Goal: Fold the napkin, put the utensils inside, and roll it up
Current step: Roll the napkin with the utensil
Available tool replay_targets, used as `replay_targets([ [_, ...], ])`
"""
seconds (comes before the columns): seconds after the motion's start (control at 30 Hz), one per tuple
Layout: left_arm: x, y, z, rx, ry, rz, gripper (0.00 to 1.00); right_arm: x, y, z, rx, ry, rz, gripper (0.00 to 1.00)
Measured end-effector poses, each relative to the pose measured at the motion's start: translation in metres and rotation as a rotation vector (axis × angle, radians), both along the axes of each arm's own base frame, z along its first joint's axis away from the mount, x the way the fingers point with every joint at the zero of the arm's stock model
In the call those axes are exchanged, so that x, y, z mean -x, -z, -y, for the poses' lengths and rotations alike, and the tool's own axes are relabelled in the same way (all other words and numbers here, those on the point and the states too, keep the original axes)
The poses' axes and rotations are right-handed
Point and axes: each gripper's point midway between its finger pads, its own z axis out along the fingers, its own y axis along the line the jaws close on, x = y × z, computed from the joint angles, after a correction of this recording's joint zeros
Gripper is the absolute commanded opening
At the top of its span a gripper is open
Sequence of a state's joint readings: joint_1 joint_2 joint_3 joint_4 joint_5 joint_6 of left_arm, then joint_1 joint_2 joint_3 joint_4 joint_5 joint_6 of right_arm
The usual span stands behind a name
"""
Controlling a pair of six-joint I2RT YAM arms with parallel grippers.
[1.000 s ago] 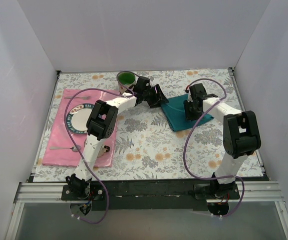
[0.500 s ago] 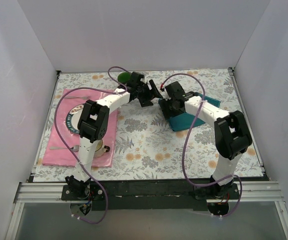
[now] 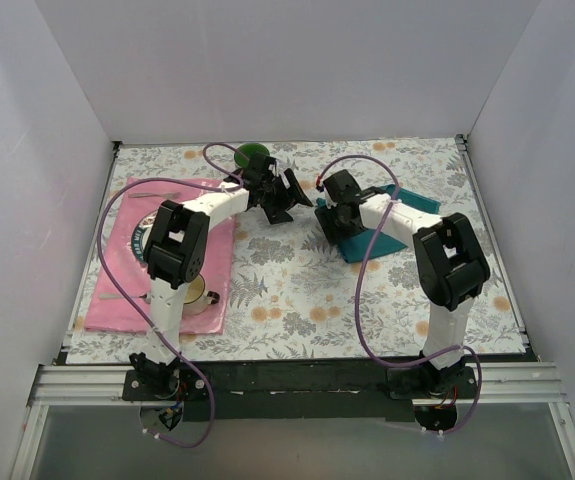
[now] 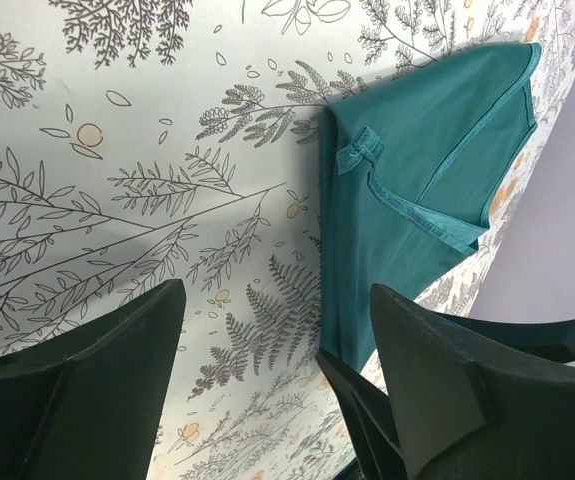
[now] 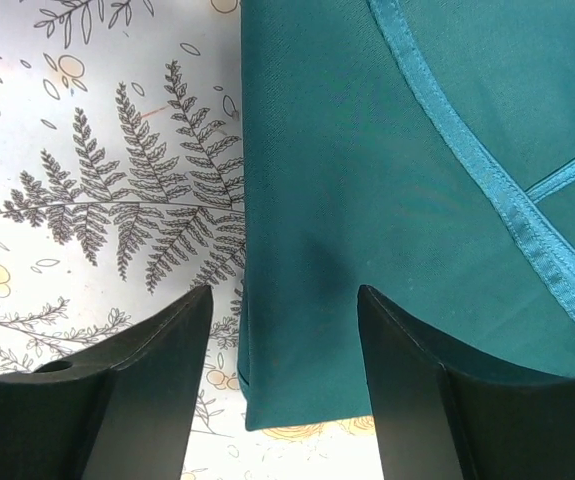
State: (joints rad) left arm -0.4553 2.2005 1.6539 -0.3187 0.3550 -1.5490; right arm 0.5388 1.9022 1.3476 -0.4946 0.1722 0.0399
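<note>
I read my left hand as open and my right as starting to close. The left gripper (image 4: 277, 300) shows its jaws standing apart over bare floral tablecloth (image 4: 117, 130), with the napkin (image 4: 417, 170) beyond them at the upper right of that view. 1 second back it sat at the cloth's far-left corner, and it has since drawn off leftward. The right gripper (image 5: 282, 300) is also spread and empty, straddling the napkin's left folded edge after sliding there from mid-cloth. In the overhead view the napkin lies right of centre, layered with its hems crossing, so I judge the fold laid. The utensils (image 3: 117, 296) remain on the pink placemat (image 3: 107, 270) at the lower left, but gripping the napkin's left edge looks like my next job.
</note>
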Motion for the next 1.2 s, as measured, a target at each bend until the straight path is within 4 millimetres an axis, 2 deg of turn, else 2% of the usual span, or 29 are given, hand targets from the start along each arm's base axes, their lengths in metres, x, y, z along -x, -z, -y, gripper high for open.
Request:
replay_targets([
  [0.27, 0.002, -0.006, 0.002, 0.021, 0.01, 0.013, 0.72, 0.003, 0.019, 0.004, 0.023, 0.005, -0.02, 0.59],
  [0.47, 0.009, -0.009, 0.002, 0.042, 0.023, 0.028, 0.72, -0.002, 0.021, 0.004, 0.009, 0.013, 0.001, 0.48],
  [0.73, 0.016, -0.001, 0.001, 0.05, 0.035, 0.018, 0.72, -0.01, 0.022, 0.005, -0.012, 0.031, 0.047, 0.32],
  [0.8, 0.017, 0.0, 0.002, 0.053, 0.038, 0.013, 0.72, -0.012, 0.022, 0.006, -0.01, 0.034, 0.057, 0.25],
  [1.0, 0.022, -0.003, 0.01, 0.076, 0.053, 0.006, 0.75, -0.016, 0.021, 0.008, -0.023, 0.044, 0.062, 0.04],
  [1.2, 0.033, -0.002, 0.035, 0.136, 0.063, -0.047, 0.76, -0.019, 0.022, 0.01, -0.078, 0.046, 0.043, 0.01],
])
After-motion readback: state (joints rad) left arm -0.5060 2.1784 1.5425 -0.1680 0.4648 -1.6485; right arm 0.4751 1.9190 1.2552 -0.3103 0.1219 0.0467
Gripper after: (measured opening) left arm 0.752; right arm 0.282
